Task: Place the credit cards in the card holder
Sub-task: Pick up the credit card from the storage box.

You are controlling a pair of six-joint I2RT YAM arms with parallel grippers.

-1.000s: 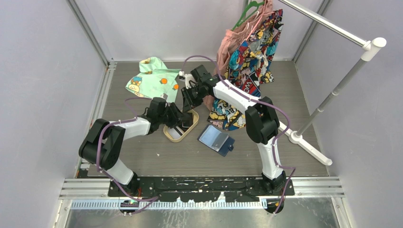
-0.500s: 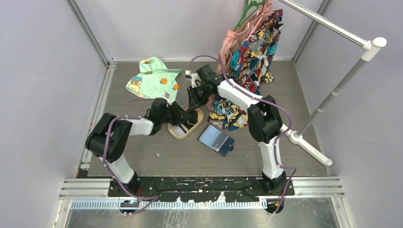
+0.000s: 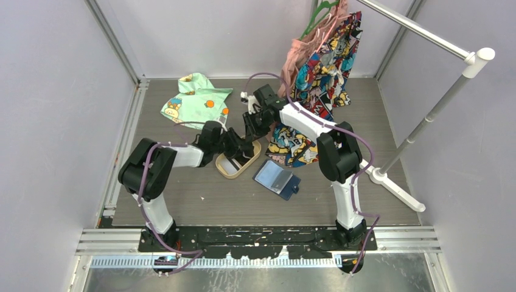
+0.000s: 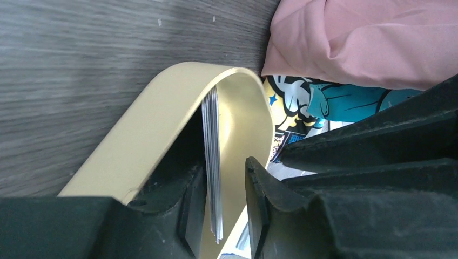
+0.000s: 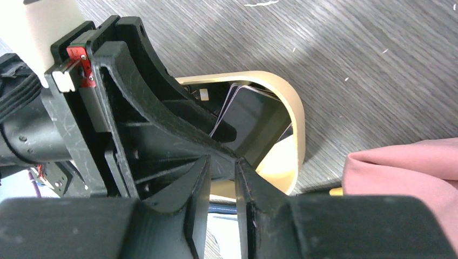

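Note:
The tan oval tray [image 3: 222, 171] lies mid-table with the credit cards [image 3: 230, 164] in it. My left gripper [image 3: 242, 148] reaches into the tray. In the left wrist view the credit cards [image 4: 211, 162] stand edge-on as a stack between the jaws of my left gripper [image 4: 229, 189]. The stack leans on the left finger, with a gap to the right one. My right gripper [image 3: 249, 135] hovers over the tray's far end. In its own view my right gripper [image 5: 222, 178] has a narrow gap and nothing in it. The card holder [image 3: 277, 177] lies open right of the tray.
A green patterned cloth [image 3: 195, 100] lies at the back left. Comic-print and pink garments [image 3: 316, 67] hang from a rack [image 3: 426, 121] and spill onto the table beside the tray. The pink cloth [image 5: 405, 172] lies just past the tray's rim [image 5: 294, 129].
My left arm has pushed further right into the tray and its jaws have narrowed around the card stack. The right gripper has shifted slightly right above the tray.

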